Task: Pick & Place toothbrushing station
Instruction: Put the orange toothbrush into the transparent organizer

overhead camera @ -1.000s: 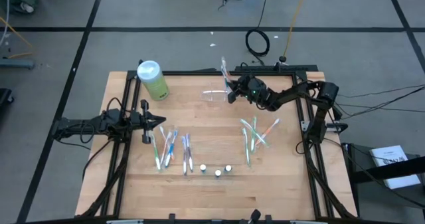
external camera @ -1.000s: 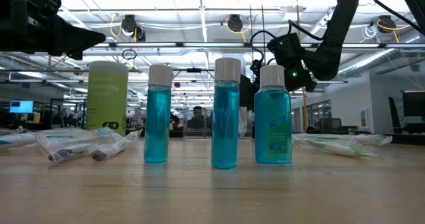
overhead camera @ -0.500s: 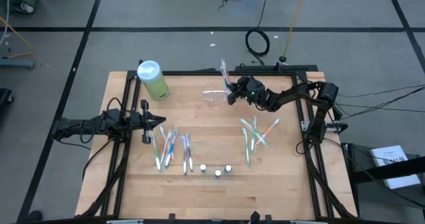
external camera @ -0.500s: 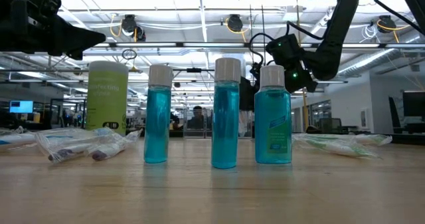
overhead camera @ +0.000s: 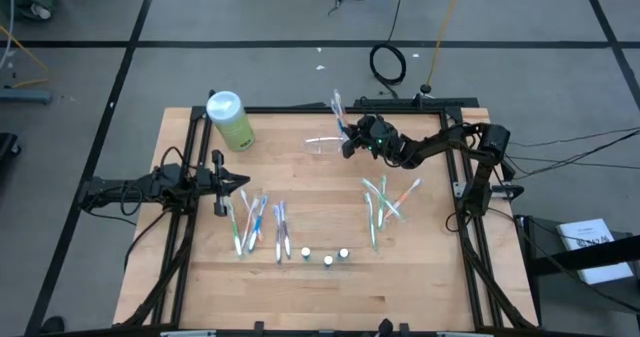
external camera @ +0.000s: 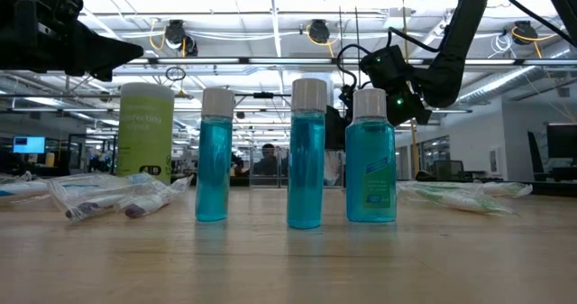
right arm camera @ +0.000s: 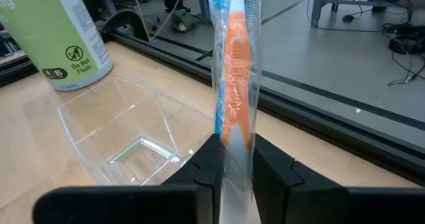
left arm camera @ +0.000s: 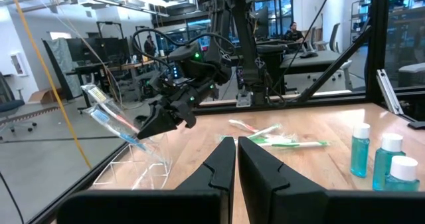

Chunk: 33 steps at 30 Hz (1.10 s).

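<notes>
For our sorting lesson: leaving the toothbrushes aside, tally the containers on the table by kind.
Blue bottles: 3
Green bottle: 1
Clear holder: 1
Total: 5

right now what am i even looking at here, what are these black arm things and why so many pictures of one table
These are two robot arms at a wooden table, each ending in a two-finger gripper. One picture looks straight down, one looks level across the tabletop, and two come from cameras on the arms' wrists.

The right gripper is shut on a wrapped orange toothbrush, held above the clear plastic holder, which is the toothbrushing station. The left gripper waits shut at the table's left side, holding nothing.

On the table lie more wrapped toothbrushes in two loose groups, three small blue mouthwash bottles near the front, and a light-green bottle at the back left.
</notes>
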### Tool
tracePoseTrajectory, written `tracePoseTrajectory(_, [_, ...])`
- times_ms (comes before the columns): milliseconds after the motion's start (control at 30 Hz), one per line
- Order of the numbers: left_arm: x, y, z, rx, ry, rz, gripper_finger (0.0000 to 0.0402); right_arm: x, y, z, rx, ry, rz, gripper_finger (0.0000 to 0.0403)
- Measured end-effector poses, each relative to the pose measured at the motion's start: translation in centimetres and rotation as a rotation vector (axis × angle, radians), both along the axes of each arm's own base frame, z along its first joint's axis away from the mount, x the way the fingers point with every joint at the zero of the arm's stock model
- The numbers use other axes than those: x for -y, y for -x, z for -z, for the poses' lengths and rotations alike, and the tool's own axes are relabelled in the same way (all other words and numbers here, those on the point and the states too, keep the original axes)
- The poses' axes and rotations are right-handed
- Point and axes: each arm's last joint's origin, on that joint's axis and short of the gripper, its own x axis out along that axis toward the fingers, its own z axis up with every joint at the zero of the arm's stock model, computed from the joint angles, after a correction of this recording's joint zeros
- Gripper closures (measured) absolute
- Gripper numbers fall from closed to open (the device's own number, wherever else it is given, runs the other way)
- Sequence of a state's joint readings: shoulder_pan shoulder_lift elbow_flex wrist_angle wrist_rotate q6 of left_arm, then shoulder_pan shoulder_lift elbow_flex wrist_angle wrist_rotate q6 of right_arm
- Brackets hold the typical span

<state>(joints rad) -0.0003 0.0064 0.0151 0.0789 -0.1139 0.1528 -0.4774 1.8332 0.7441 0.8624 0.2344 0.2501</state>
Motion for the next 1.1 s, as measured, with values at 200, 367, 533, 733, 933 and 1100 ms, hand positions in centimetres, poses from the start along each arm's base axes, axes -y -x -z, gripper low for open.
tracePoseTrajectory(200, [0.0,0.0,0.0,0.0,0.0,0.0,0.0376,-0.02,0.05,0.15,-0.019,-0.003,0.0,0.0352])
tracePoseTrajectory(367, [0.0,0.0,0.0,0.0,0.0,0.0,0.0376,-0.02,0.04,0.13,-0.013,-0.006,0.0,0.0321])
tracePoseTrajectory(533, [0.0,0.0,0.0,0.0,0.0,0.0,0.0376,-0.04,0.01,0.06,-0.007,-0.001,-0.001,0.029])
tracePoseTrajectory(733, [0.0,0.0,0.0,0.0,0.0,0.0,0.0376,-0.02,-0.04,-0.11,0.014,0.016,-0.003,0.0264])
tracePoseTrajectory(933, [0.0,0.0,0.0,0.0,0.0,0.0,0.0376,0.01,-0.1,-0.3,0.02,0.046,-0.01,0.025])
tracePoseTrajectory(1100, [0.0,0.0,0.0,0.0,0.0,0.0,0.0376,-0.22,-0.36,-0.81,0.052,0.091,-0.026,0.0251])
